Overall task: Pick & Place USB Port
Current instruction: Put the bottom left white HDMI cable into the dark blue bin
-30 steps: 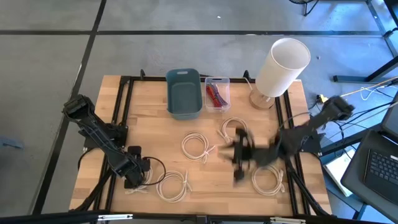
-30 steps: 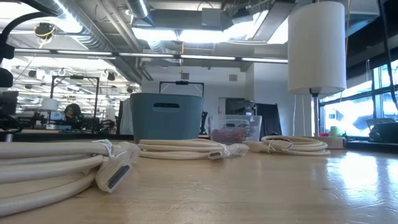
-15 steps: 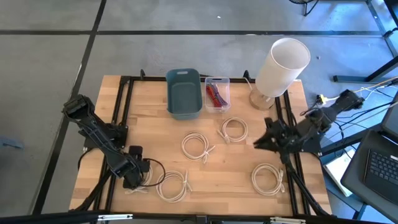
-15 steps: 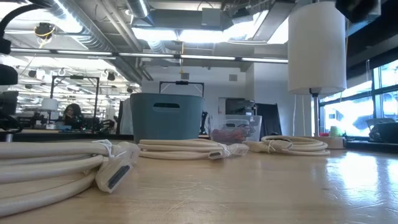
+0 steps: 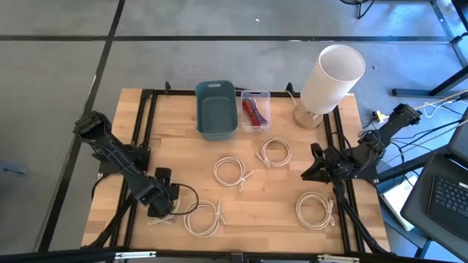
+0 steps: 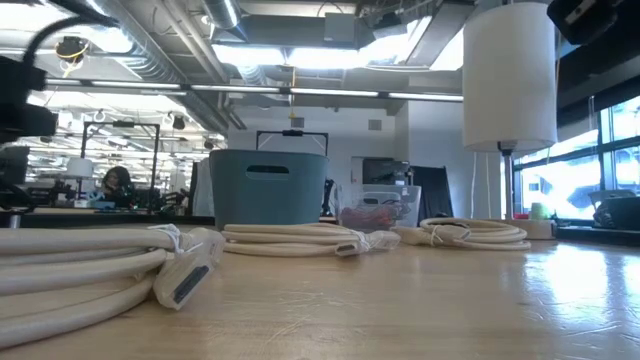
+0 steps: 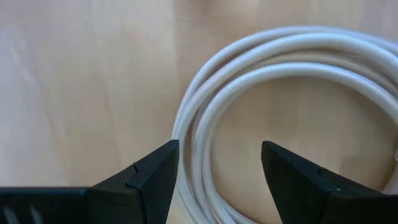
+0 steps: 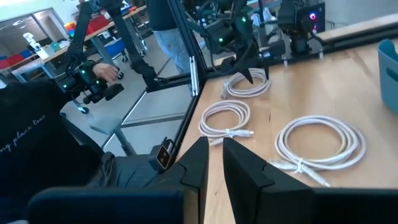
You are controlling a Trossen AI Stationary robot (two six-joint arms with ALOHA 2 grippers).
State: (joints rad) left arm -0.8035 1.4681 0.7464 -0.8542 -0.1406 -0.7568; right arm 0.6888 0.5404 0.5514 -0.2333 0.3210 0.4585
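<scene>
Several white USB cables lie coiled on the wooden table: one (image 5: 202, 218) near the front left, one (image 5: 232, 172) in the middle, one (image 5: 276, 153) behind it, one (image 5: 315, 210) at the front right. My left gripper (image 5: 162, 203) points down over another coil (image 7: 261, 68) at the front left. It is open, with a finger on either side of the coil's strands (image 7: 199, 124). My right gripper (image 5: 307, 172) hangs at the table's right edge, clear of the cables. Its fingers (image 8: 214, 155) are closed to a narrow slit with nothing between them.
A blue bin (image 5: 216, 109) and a clear box with red things (image 5: 255, 109) stand at the far middle. A white lamp (image 5: 333, 77) stands at the far right. Black frame rails (image 5: 143, 139) run along both sides. A person sits beyond the table (image 8: 37, 143).
My right gripper has drawn back fast from the middle of the table, near the far coil, toward the right edge, and has turned as it went. The coils lie where they were.
</scene>
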